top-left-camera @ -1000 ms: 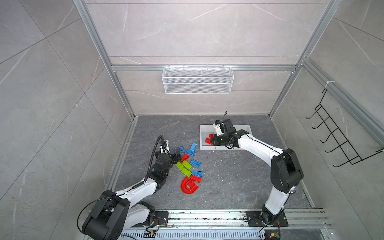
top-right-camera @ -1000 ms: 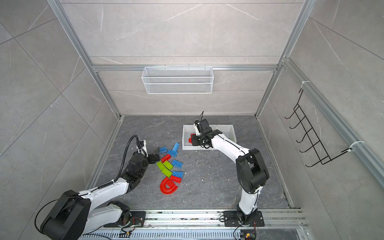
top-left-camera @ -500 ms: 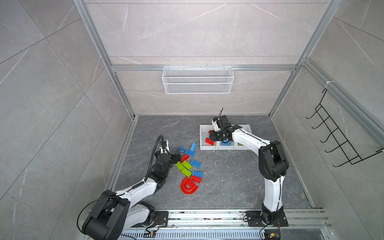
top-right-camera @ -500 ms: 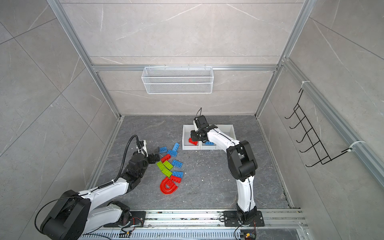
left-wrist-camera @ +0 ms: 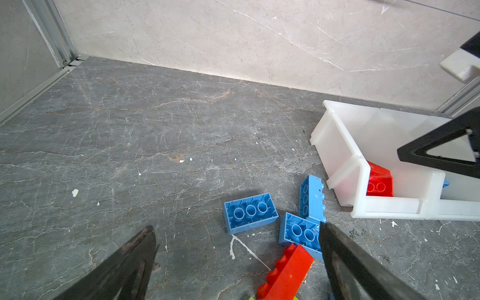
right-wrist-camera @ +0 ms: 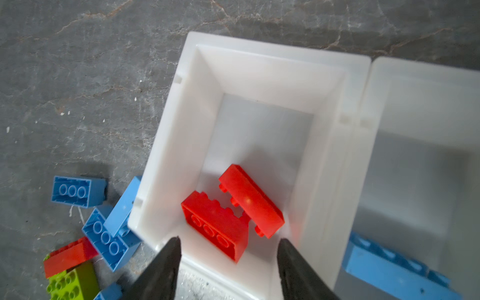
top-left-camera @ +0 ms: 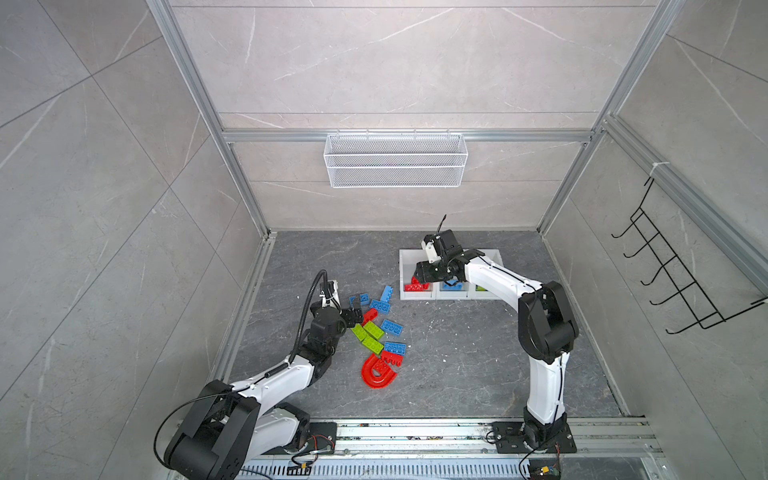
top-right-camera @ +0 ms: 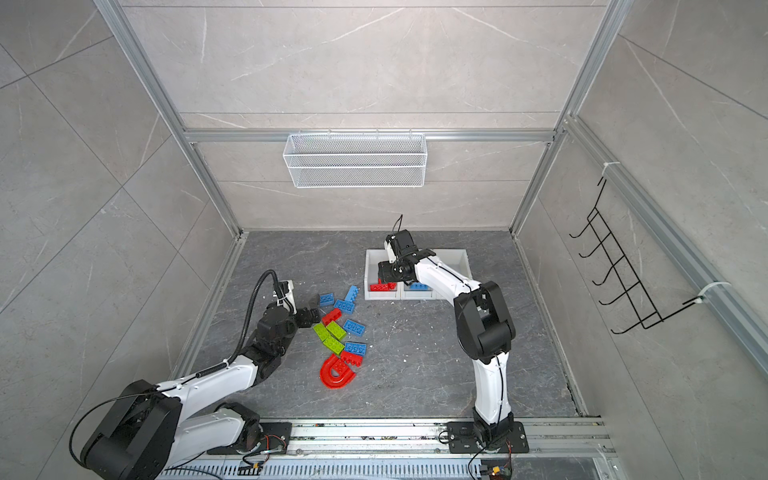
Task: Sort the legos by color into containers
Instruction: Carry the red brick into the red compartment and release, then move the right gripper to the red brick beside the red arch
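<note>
Three joined white containers [top-left-camera: 402, 270] stand at the back right of the floor. My right gripper [right-wrist-camera: 230, 240] hovers open over the leftmost bin [right-wrist-camera: 192, 41], nothing between its fingers. Two red bricks [right-wrist-camera: 215, 226] lie in that bin, a blue one [top-left-camera: 452, 286] in the middle bin, a green one [top-left-camera: 482, 287] in the right bin. Loose legos lie mid-floor: blue bricks [top-left-camera: 390, 327], green bricks [top-left-camera: 368, 334], a red brick [left-wrist-camera: 285, 272], a red arch [top-left-camera: 376, 374]. My left gripper [left-wrist-camera: 236, 226] stands wide open at the pile's left edge, low over the floor, with a blue brick [left-wrist-camera: 249, 211] just ahead.
A white wire mesh basket [top-left-camera: 395, 160] hangs on the back wall and a black hook rack [top-left-camera: 673, 274] on the right wall. Aluminium frame posts run along the floor's edges, and the arms' base rail [top-left-camera: 415, 432] lies at the front.
My right gripper has opened over the leftmost bin, and the red brick it carried now lies in that bin. The left arm has not moved.
</note>
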Robot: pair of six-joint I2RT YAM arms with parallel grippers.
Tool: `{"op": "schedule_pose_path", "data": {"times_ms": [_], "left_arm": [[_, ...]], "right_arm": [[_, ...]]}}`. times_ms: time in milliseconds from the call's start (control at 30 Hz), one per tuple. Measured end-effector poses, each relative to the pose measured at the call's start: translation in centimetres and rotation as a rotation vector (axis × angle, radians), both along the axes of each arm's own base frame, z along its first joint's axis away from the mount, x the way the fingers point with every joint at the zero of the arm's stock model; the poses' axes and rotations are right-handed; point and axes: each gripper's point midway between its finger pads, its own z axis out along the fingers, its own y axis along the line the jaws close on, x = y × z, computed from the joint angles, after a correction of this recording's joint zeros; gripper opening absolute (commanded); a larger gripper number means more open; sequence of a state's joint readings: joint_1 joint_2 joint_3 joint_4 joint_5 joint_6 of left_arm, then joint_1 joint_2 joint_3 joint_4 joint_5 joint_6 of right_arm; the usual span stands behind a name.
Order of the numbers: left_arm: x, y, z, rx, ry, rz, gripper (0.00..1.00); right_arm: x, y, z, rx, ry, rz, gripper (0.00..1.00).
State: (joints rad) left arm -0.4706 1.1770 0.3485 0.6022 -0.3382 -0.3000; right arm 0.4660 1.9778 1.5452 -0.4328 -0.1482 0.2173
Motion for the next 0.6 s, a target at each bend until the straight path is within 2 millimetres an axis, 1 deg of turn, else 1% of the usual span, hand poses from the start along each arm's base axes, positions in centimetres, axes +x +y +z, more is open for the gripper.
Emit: {"op": "schedule_pose_path", "data": {"times_ms": [67,133,167,233,300,333,367,433,533,600], "left_arm": [[0.0,0.0,0.1,-0.001,-0.003,0.000,1.00],[-0.1,0.1,0.5,-0.006,-0.011,0.000,1.00],[-0.2,0.1,0.8,-0.009,-0.018,0.000,1.00],[-0.3,0.2,1.6,-0.019,-0.038,0.001,1.00],[-0.4,0.2,2.3,-0.028,-0.057,0.001,1.00],[-0.5,0.2,2.7,-0.034,-0.066,0.001,1.00],[-0.5,0.3,2.9,-0.037,-0.074,0.001,1.00],[-0.6,0.3,3.2,-0.041,-0.081,0.001,1.00],[-0.7,0.4,3.4,-0.042,-0.084,0.001,1.00],[-0.8,0.4,3.4,-0.040,-0.080,0.002,1.00]], "right_arm": [[-1.8,0.0,1.1,0.013,-0.010,0.028,0.67],[-4.2,0.6,3.1,0.033,-0.051,0.077,0.67],[-5.6,1.2,4.1,0.041,-0.075,0.111,0.66],[-8.8,3.2,6.1,0.058,-0.133,0.203,0.66],[-11.7,5.4,7.1,0.069,-0.177,0.299,0.65],[-13.3,6.5,7.1,0.071,-0.191,0.354,0.64],[-14.7,7.5,6.6,0.071,-0.195,0.405,0.63],[-16.6,8.5,4.8,0.056,-0.173,0.479,0.59],[-18.0,9.2,1.7,0.015,-0.112,0.538,0.54],[-18.7,9.6,0.2,-0.010,-0.085,0.565,0.53]]}}
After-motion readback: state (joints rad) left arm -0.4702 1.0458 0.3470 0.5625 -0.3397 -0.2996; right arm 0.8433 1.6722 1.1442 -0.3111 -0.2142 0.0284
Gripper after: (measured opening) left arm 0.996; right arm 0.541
